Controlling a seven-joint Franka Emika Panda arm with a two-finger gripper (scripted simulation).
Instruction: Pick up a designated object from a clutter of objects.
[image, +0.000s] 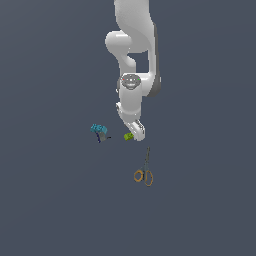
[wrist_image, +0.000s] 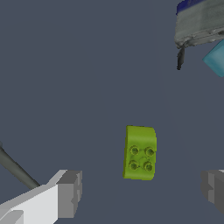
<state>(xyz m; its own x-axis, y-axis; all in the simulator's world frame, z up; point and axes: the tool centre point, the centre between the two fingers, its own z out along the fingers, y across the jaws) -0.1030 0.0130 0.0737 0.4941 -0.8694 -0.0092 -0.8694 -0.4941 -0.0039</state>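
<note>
Parted hand (wrist_image: 140, 192), unmarked studded lime-green block (wrist_image: 140, 153)

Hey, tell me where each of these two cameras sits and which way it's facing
Exterior view: off the arm, looking down at the white arm, the gripper, the lime-green studded block, the teal-blue object with a dark stem and the orange-handled scissors.
Wrist view: on the wrist, facing the floor; two grey fingers flank the block.
Shared: block, teal-blue object, gripper.
</note>
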